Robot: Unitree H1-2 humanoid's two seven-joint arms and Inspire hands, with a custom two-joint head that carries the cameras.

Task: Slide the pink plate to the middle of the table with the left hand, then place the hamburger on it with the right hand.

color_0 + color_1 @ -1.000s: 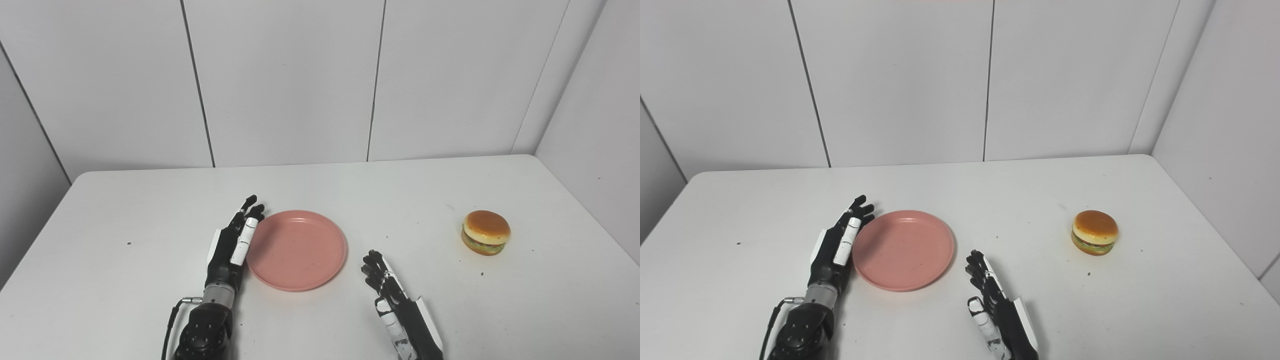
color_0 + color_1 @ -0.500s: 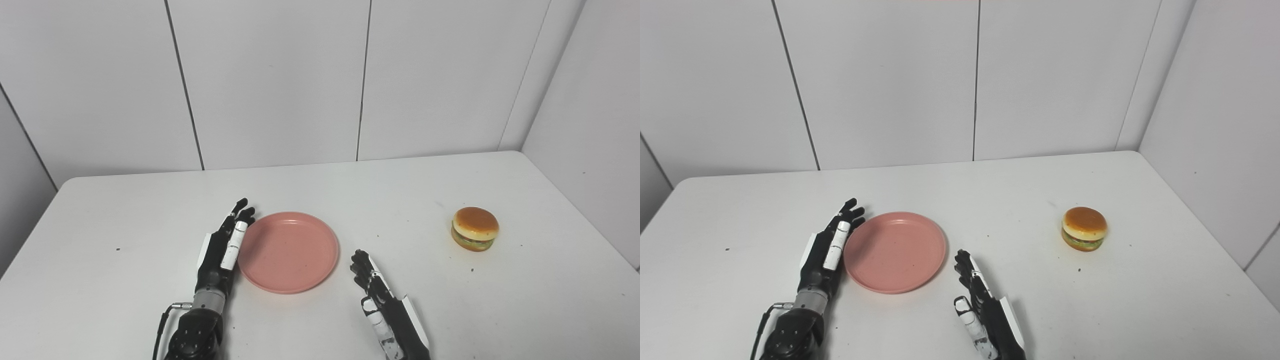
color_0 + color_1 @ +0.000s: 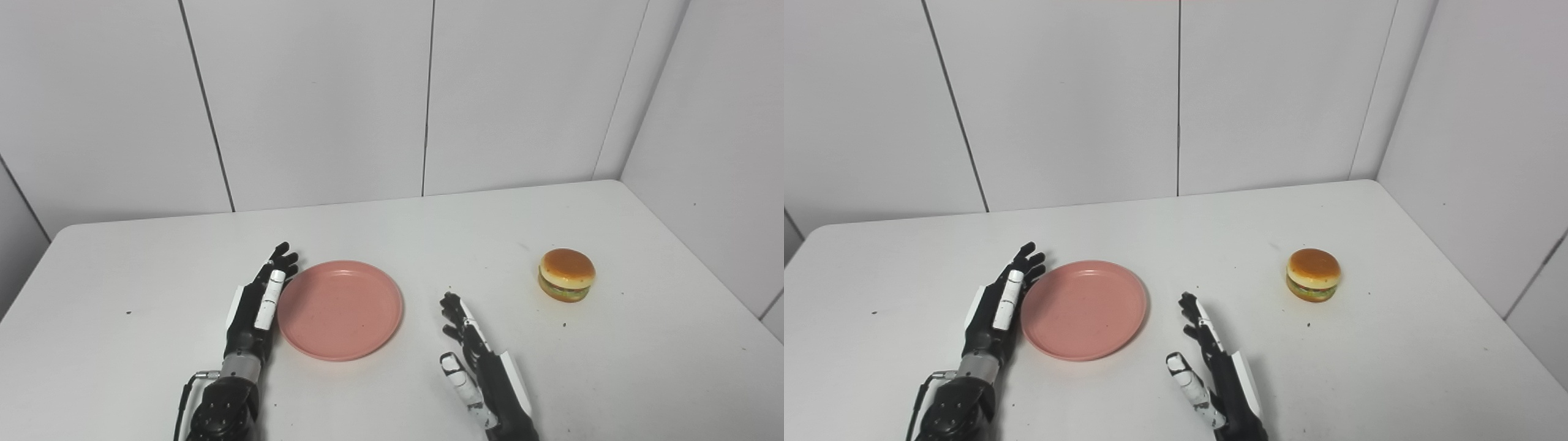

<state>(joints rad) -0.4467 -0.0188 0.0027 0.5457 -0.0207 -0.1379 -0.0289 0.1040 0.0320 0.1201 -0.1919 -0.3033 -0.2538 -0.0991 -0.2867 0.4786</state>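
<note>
Pink plate [image 3: 340, 309] flat on white table [image 3: 643, 367], left of centre. Left hand [image 3: 257, 306] flat, fingers extended, edge against plate's left rim, holding nothing. Right hand [image 3: 478, 367] spread wide, empty, just right of plate. Hamburger [image 3: 566, 275] well apart, far right. Risks: sideways push may skid plate into right hand; round bun may slip or roll when grasped. No readable writing or brands.

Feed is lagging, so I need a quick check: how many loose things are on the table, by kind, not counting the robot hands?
Pink plate: 1
Hamburger: 1
Total: 2
</note>
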